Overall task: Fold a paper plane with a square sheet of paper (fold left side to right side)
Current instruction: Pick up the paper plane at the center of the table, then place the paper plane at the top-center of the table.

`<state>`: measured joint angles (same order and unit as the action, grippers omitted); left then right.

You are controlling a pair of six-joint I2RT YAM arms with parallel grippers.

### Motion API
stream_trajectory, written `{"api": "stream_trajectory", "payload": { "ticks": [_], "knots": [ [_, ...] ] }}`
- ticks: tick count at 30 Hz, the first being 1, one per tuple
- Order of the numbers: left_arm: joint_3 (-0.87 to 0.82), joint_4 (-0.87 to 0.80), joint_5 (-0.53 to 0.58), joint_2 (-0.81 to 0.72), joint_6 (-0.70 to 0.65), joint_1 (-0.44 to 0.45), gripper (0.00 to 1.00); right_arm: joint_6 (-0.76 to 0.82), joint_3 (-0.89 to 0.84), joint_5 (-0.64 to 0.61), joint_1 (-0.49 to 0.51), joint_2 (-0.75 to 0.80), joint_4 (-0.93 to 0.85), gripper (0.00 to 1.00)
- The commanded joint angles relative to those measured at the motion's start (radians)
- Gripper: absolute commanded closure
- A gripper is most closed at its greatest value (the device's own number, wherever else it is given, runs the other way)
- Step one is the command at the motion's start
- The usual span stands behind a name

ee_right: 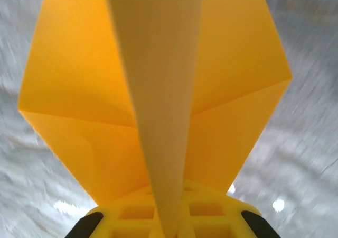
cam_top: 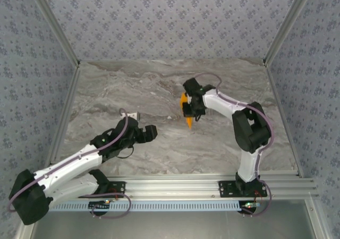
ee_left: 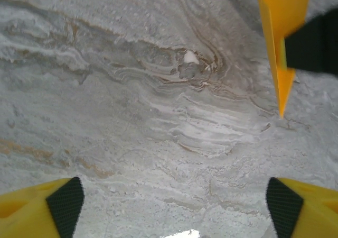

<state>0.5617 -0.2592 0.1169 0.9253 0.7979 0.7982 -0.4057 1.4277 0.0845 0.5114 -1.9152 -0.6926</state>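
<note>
The right gripper [cam_top: 192,110] is clamping the paper plane [cam_top: 185,111] with its jaws closed tight on the centre crease, and the wings are spreading out to either side of the yellow fingers [ee_right: 127,217]. The paper plane is sitting right of centre over the marble table [cam_top: 159,85], with its sharp point facing the near edge. The left gripper [cam_top: 151,133] is hovering with its jaws spread wide and gripping nothing, positioned near the point of the plane but apart from it.
</note>
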Motion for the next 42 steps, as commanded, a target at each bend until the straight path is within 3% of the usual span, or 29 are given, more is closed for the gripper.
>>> {"api": "stream_trajectory", "payload": {
  "ticks": [1,8,12,17,23,35,42],
  "knots": [
    [-0.016,-0.009,-0.017,-0.051,-0.044,-0.007,0.02,0.014,0.155,-0.080,-0.049,-0.119,-0.126,0.90],
    [-0.026,-0.036,-0.030,-0.103,-0.061,-0.007,0.02,0.028,0.513,-0.143,-0.095,-0.358,-0.274,0.90],
    [-0.029,-0.046,-0.031,-0.104,-0.063,-0.007,0.02,0.041,0.617,-0.125,-0.109,-0.456,-0.320,0.89],
    [-0.030,-0.047,-0.032,-0.102,-0.067,-0.007,0.02,0.055,0.649,-0.095,-0.114,-0.514,-0.326,0.85],
    [-0.029,-0.045,-0.033,-0.088,-0.065,-0.007,0.02,0.071,0.639,-0.086,-0.110,-0.530,-0.332,0.70],
    [-0.011,-0.054,-0.020,-0.057,-0.072,-0.010,0.02,0.103,0.629,-0.132,-0.095,-0.464,-0.356,0.67],
    [-0.002,-0.055,-0.056,-0.054,-0.081,-0.094,0.02,0.113,0.605,-0.170,-0.083,-0.370,-0.374,0.59]
  ]
}}
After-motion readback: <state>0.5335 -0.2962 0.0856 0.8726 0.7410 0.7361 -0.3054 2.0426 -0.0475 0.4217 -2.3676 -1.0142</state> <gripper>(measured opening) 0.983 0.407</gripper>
